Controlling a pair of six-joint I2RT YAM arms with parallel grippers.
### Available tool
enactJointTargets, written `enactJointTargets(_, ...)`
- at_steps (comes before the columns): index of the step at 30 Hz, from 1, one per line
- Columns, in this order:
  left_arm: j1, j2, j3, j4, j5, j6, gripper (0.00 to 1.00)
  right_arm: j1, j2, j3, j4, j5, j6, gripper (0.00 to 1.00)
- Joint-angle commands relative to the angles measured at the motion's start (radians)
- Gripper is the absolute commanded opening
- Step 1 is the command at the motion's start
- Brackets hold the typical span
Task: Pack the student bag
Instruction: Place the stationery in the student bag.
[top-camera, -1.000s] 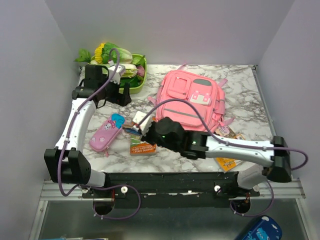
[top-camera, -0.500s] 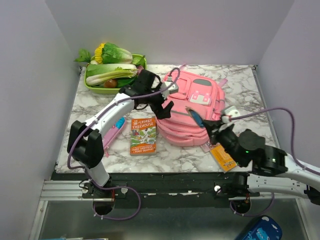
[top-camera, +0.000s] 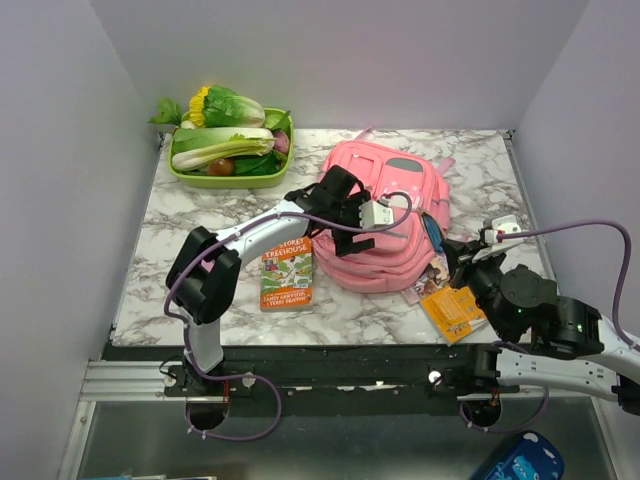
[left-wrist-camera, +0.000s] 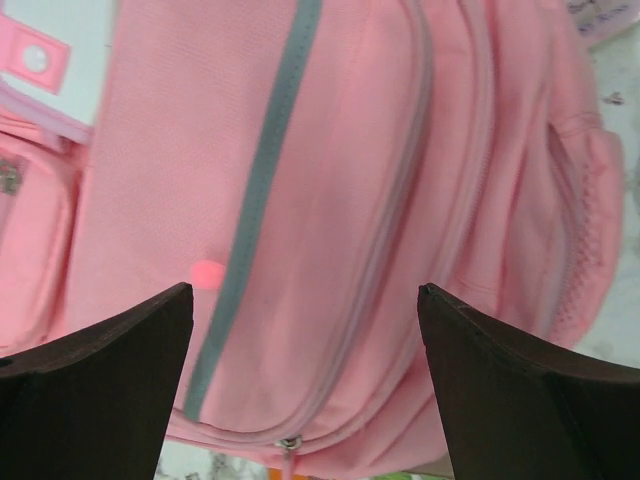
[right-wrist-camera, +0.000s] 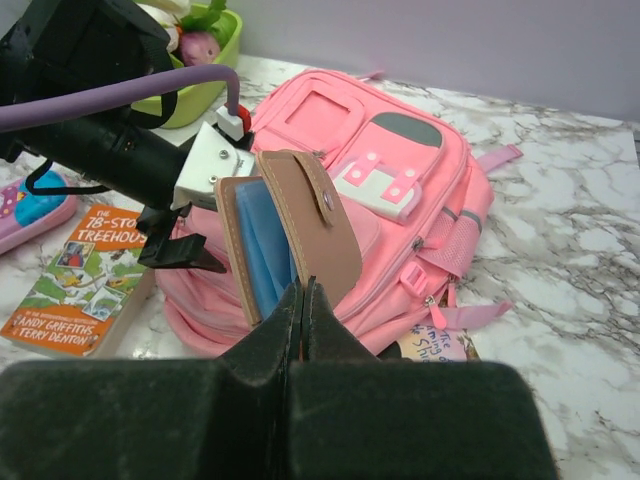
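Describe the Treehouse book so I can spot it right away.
Start at the big pink student bag mid-table. Beside its left side, the Treehouse book lies flat on the marble table. Its green-and-orange illustrated cover sets it apart from the orange booklet lying on the bag's right.

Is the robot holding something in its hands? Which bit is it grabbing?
Yes. The right gripper pinches a brown case with a blue inside by its bottom edge. The left gripper is open above the pink backpack and holds nothing.
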Motion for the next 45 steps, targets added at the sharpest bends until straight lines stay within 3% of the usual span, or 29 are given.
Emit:
enactJointTargets(1,-0.014,0.018,-0.004,0.168,-0.123,0.065,0.99,0.000,-0.003,0.037,-0.033,0.047,0.022,0.01)
enactJointTargets(9,-0.029,0.071,0.000,0.156,-0.140,0.111,0.91,0.000,0.013,0.053,-0.071,0.055,0.036,0.01)
enactJointTargets(21,-0.031,0.000,-0.032,0.058,-0.061,0.156,0.94,0.000,0.007,0.056,-0.094,0.058,0.051,0.01)
enactJointTargets(28,-0.040,0.009,-0.060,0.100,-0.101,0.159,0.94,0.000,0.017,0.058,-0.096,0.050,0.060,0.01)
enactJointTargets(32,-0.046,0.011,-0.084,0.207,-0.164,0.134,0.92,0.000,0.019,0.053,-0.107,0.046,0.074,0.01)
enactJointTargets(38,-0.046,0.023,-0.064,0.315,-0.230,0.055,0.68,0.000,0.023,0.049,-0.108,0.033,0.083,0.01)
enactJointTargets(42,-0.046,0.021,-0.054,0.329,-0.239,0.031,0.44,0.000,0.023,0.040,-0.110,0.030,0.088,0.01)
enactJointTargets(45,-0.046,0.018,-0.038,0.311,-0.236,0.013,0.32,0.000,0.022,0.032,-0.113,0.029,0.090,0.01)
